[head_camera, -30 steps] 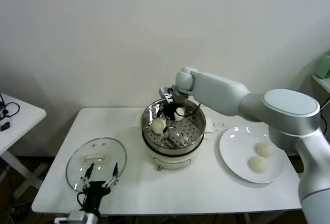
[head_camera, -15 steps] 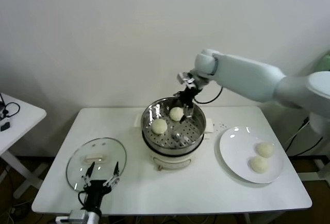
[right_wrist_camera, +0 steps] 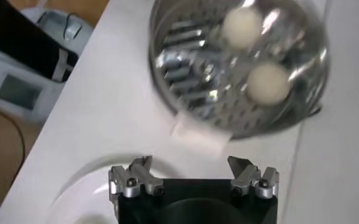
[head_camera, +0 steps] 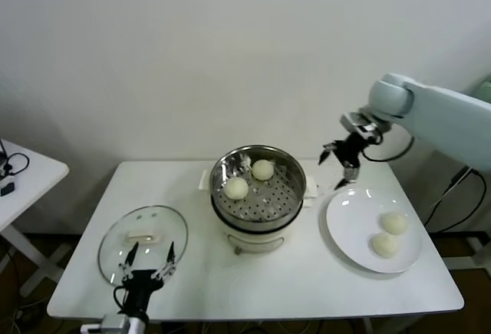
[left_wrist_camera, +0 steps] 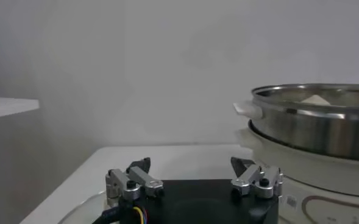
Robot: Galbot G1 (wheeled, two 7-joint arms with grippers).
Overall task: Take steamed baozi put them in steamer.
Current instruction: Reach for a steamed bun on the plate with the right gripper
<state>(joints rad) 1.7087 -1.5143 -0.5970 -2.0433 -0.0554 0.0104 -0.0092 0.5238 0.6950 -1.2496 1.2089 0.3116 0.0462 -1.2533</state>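
The steamer (head_camera: 258, 209), a shiny perforated basket on a cream pot, stands mid-table. Two steamed baozi (head_camera: 236, 188) (head_camera: 262, 170) lie in it, also seen in the right wrist view (right_wrist_camera: 242, 25) (right_wrist_camera: 268, 83). Two more baozi (head_camera: 395, 223) (head_camera: 385, 245) rest on the white plate (head_camera: 341, 226) to the right. My right gripper (head_camera: 342, 167) (right_wrist_camera: 192, 164) hangs open and empty in the air between the steamer and the plate, above the plate's far left rim. My left gripper (head_camera: 152, 254) (left_wrist_camera: 191, 164) is parked open over the glass lid.
A flat glass lid (head_camera: 146, 220) lies at the table's front left. A small white side table (head_camera: 27, 169) stands further left. A green object (head_camera: 482, 97) sits at the right edge. A white wall runs behind the table.
My right gripper has risen out of the steamer and swung right to the plate's edge, leaving a second baozi in the basket. The left arm has not moved.
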